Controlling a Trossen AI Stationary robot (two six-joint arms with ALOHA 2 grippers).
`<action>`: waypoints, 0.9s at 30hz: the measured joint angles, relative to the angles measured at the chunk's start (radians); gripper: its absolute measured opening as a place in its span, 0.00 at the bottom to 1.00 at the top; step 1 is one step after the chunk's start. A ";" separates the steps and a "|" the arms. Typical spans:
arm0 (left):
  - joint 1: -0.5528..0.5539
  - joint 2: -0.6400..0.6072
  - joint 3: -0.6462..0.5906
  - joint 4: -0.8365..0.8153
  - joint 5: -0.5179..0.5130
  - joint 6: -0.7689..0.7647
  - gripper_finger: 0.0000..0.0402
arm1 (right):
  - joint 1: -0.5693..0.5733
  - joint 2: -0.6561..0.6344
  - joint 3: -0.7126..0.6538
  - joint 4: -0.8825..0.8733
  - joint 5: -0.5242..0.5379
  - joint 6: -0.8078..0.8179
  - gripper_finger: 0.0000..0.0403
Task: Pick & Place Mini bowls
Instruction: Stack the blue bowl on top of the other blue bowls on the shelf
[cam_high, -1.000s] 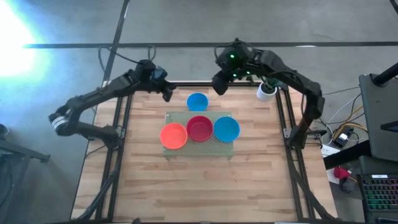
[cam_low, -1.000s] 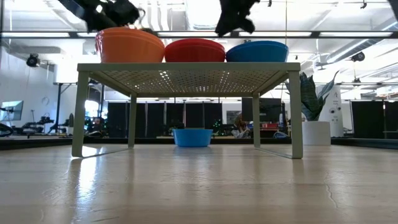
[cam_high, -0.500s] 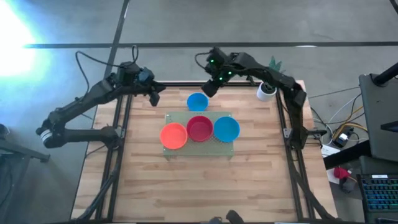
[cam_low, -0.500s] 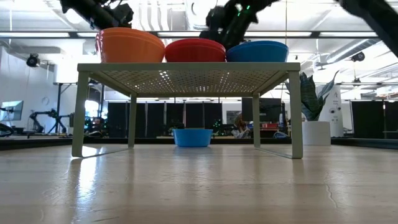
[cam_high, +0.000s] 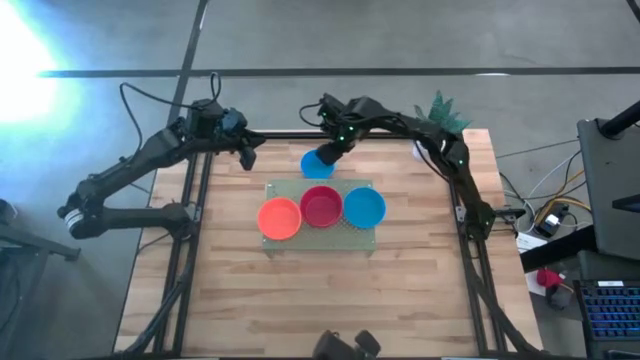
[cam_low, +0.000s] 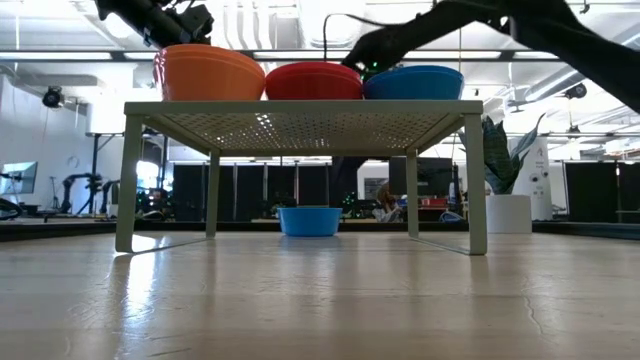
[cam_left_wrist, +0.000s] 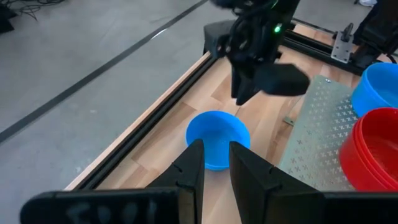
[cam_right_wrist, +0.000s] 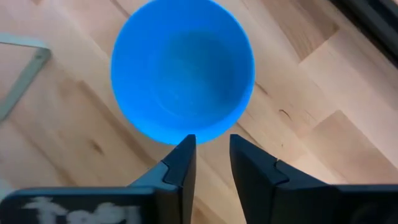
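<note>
You're at the approach step w/ the right gripper: it hangs over the lone blue mini bowl sitting on the bench just behind the pale green stand, near the back edge. Its fingers are only narrowly apart, nothing between them, lined up at the bowl's rim. Other mini bowls sit on the stand: an orange stack, a red stack, a blue one, touching side by side. Next, I'd judge: drop down so one finger goes inside the rim, one outside, then pinch and lift. Left gripper waits near the back left corner, also narrow & empty, aimed at the same bowl.
</note>
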 joint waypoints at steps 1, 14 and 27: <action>0.000 0.000 0.000 0.000 -0.001 -0.001 0.17 | -0.001 0.010 0.001 0.004 0.000 0.000 0.24; 0.000 0.000 0.000 0.000 -0.004 -0.029 0.17 | -0.048 0.111 0.006 0.080 0.003 0.015 0.25; 0.000 0.000 0.000 0.001 -0.004 -0.047 0.17 | -0.055 0.118 -0.013 0.099 0.000 0.006 0.25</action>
